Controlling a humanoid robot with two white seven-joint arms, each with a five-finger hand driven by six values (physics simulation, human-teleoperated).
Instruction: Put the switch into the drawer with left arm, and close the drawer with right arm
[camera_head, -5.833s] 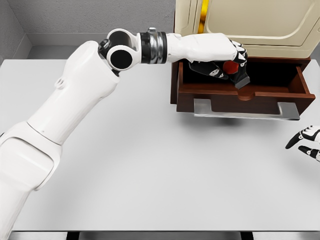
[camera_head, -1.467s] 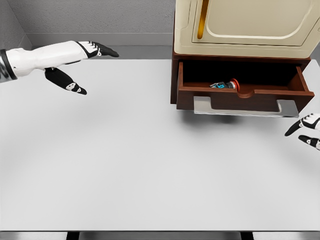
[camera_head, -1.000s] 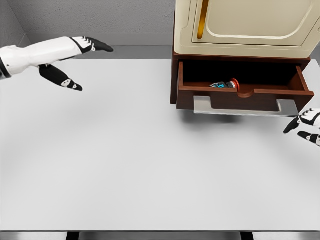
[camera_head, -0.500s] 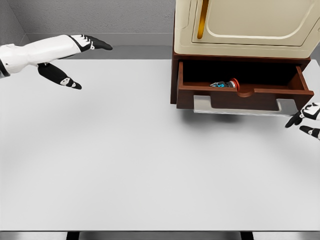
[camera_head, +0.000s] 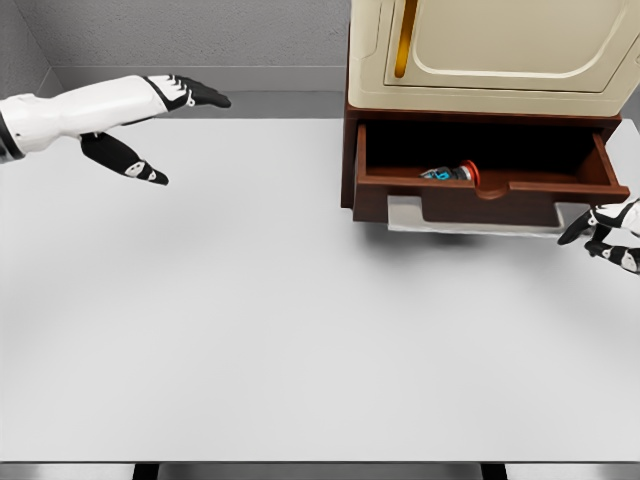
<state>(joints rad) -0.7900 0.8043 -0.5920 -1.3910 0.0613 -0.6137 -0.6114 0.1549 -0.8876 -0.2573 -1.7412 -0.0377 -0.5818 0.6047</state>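
Two arms over one broad white table (camera_head: 300, 330), largest thing in view. Next in size, cream cabinet (camera_head: 490, 50) at the back right, with brown drawer (camera_head: 485, 185) pulled open beneath it. Left hand (camera_head: 150, 110) far left, well apart from the drawer, fingers spread, holding nothing. Right hand (camera_head: 605, 235) at the right edge, just beside the drawer's front corner, fingers loosely apart, empty. Smallest: switch (camera_head: 452, 173) lying inside the drawer, behind its front wall.

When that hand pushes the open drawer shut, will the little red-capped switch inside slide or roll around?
Probably a little. The switch lies loose on its side against the drawer front, with nothing holding it. Its round red cap suggests it might roll. Being small, it likely shifts easily, though the drawer walls should contain it.
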